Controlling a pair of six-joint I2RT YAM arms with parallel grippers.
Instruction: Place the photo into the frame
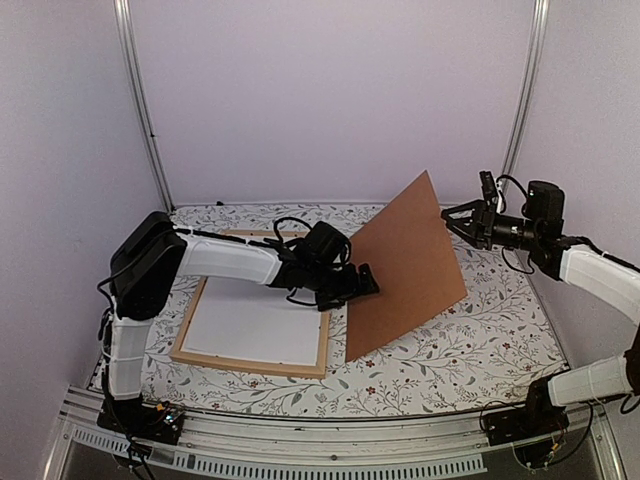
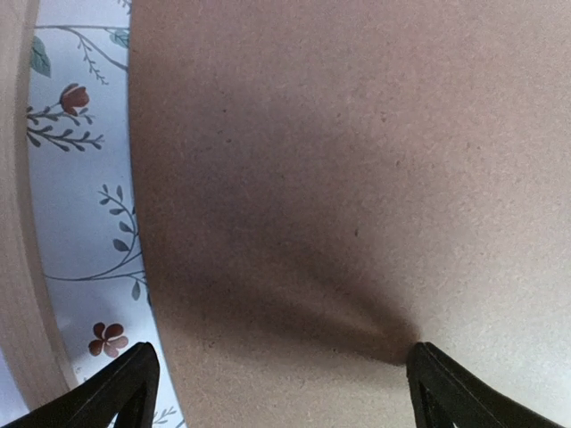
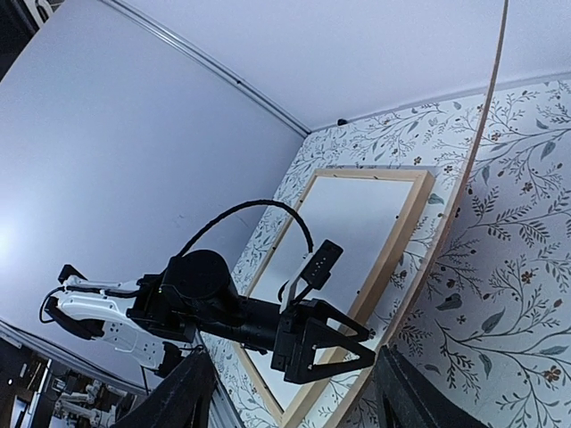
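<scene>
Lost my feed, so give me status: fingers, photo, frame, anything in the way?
Both open: left gripper facing the brown board, right gripper beside its upper edge. The frame lies flat; photo not in sight. Board stands tilted beside it.

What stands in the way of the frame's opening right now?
Nothing lies over it except the left arm, which reaches across its far side, the open left gripper by the brown board. That board stands tilted right of the frame. A white sheet fills the opening.
</scene>
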